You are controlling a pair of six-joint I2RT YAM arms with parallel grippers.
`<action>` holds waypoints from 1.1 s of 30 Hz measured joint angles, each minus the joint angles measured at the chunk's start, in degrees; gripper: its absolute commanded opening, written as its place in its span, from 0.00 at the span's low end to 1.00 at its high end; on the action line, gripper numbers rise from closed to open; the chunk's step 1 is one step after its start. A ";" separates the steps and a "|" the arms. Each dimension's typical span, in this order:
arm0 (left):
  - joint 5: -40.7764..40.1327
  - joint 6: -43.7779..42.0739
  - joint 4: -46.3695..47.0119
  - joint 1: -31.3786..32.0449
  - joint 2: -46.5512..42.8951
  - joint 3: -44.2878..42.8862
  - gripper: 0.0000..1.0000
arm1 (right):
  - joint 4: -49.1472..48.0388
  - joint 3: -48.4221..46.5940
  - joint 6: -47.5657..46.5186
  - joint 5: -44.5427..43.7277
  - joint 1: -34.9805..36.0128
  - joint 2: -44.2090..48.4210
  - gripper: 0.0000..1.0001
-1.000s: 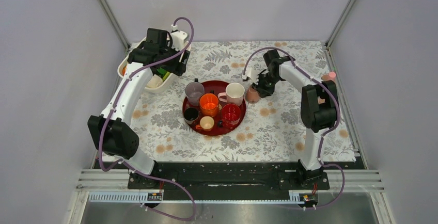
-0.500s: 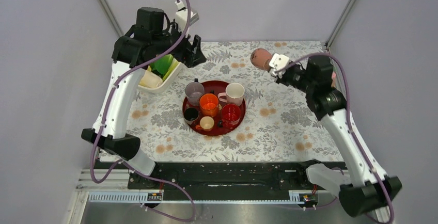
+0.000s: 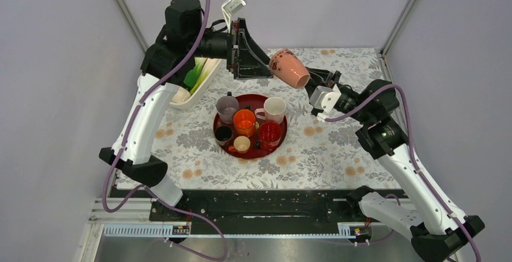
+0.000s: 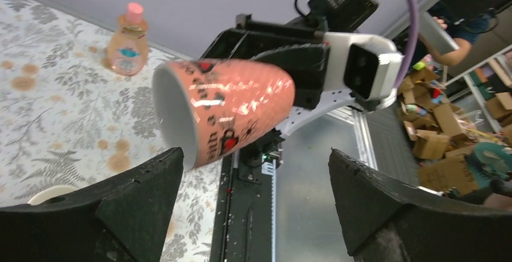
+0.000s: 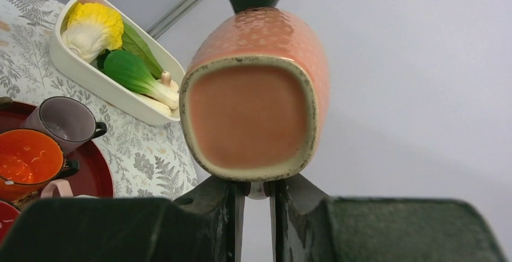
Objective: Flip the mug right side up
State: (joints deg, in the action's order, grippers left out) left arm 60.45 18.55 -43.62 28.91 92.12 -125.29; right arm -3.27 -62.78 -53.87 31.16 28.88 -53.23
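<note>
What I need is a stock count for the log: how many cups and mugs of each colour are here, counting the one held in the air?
Pink mug: 1
Orange cup: 1
Cream cup: 1
Red cup: 1
White mug: 1
Grey cup: 1
Black cup: 1
Total: 7

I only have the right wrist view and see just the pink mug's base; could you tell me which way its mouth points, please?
Observer: The mug is held sideways in the air by the right gripper, mouth toward the left gripper.
Operator: Is the left gripper open?
Observer: Yes, its fingers are spread wide, not gripping the mug.
Operator: Anything beyond it?
Observer: A pink-capped bottle stands on the tablecloth.
</note>
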 measured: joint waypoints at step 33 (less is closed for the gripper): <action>9.20 11.52 11.08 -0.42 3.26 4.02 0.00 | -5.05 -1.64 -1.88 -3.63 2.91 -8.68 0.99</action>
State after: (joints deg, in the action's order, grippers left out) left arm 69.65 30.06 -32.53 28.49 95.37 -121.27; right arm -8.32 -64.42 -55.75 27.53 31.79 -61.91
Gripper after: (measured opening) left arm 0.141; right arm 0.851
